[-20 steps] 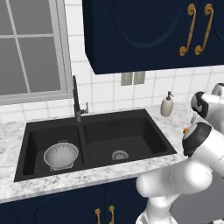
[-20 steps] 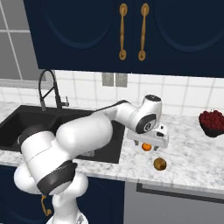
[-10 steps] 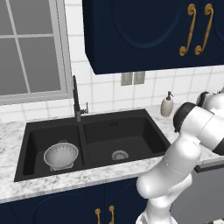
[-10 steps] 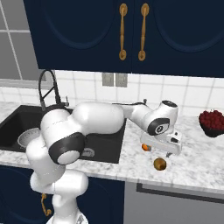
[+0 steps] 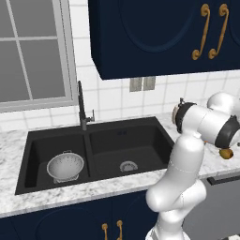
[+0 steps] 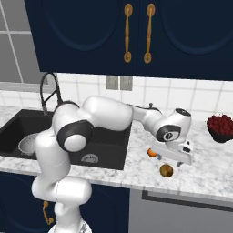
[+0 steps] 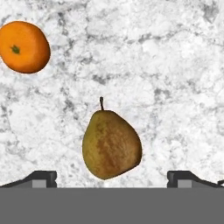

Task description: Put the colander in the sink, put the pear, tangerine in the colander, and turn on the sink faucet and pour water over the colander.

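One yellowish-brown pear and one round bright orange tangerine lie apart on the white-and-grey marbled tabletop to the right of the matte black double-basin sink. In the hand view the pear lies on its side, long axis running up the picture, its short stem pointing to the top edge and its broad end nearest the two dark fingertips; the tangerine sits to its upper left, well clear of it. The white arm's claw hangs released and wide above the pear, one tip on either side, gripping nothing. One round silvery perforated metal colander stands upright in the sink's left basin, nothing visible inside it; the right basin shows its round silver drain. One tall slim black gooseneck faucet rises behind the divider between the basins. A dark bowl of red fruit stands near the wall at the tabletop's far right
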